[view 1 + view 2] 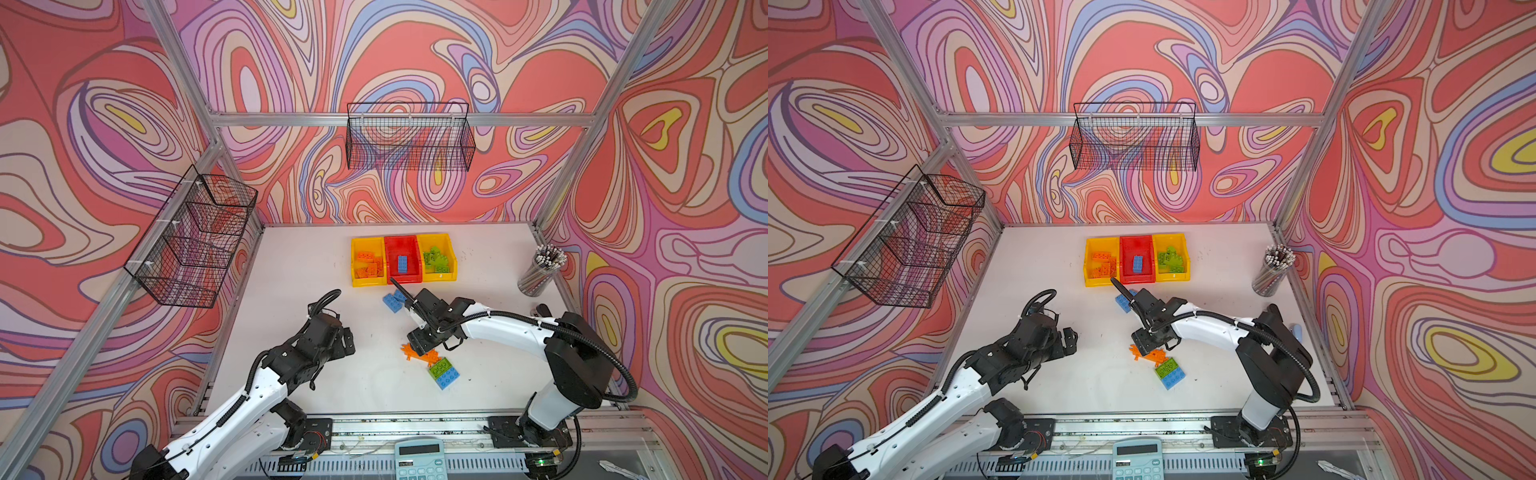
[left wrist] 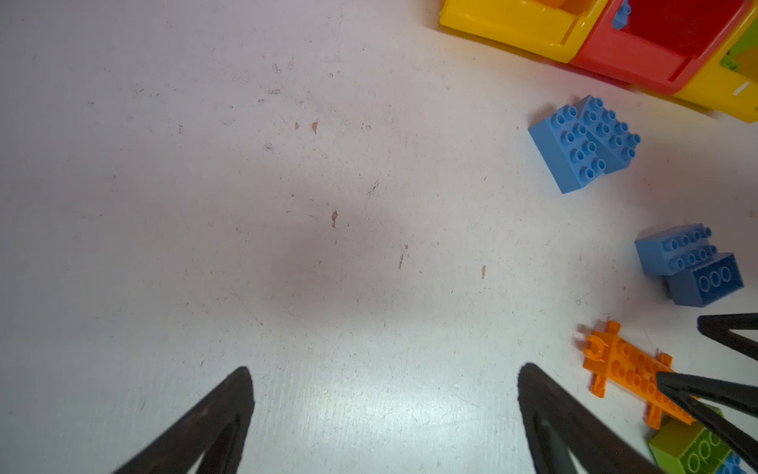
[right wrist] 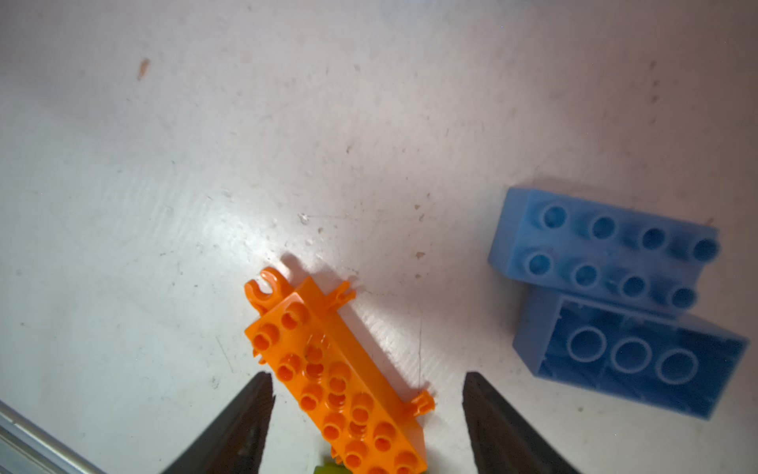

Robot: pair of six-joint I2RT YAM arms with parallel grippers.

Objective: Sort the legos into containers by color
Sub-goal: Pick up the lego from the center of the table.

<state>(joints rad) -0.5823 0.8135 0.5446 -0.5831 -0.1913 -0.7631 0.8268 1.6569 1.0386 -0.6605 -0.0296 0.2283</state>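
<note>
Legos [image 1: 392,302] partly sorted. Long pronged orange plastic piece [image 3: 336,377] lay flat on white bench [image 3: 164,164], straddled by right claw [image 3: 367,375], jaws apart, evidently for gripping towards yellow plastic bin [image 1: 369,281] of orange bricks. Left claw [image 2: 385,367] hung wide open.

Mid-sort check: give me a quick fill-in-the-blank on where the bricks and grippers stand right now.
1. The red bin holds one ____ brick.
2. The right gripper straddles the long ____ pronged piece.
3. The left gripper hovers over bare table with jaws ____.
4. Near the pronged piece, a lime green brick sits against a ____ brick.

Missing words: blue; orange; open; blue.
</note>
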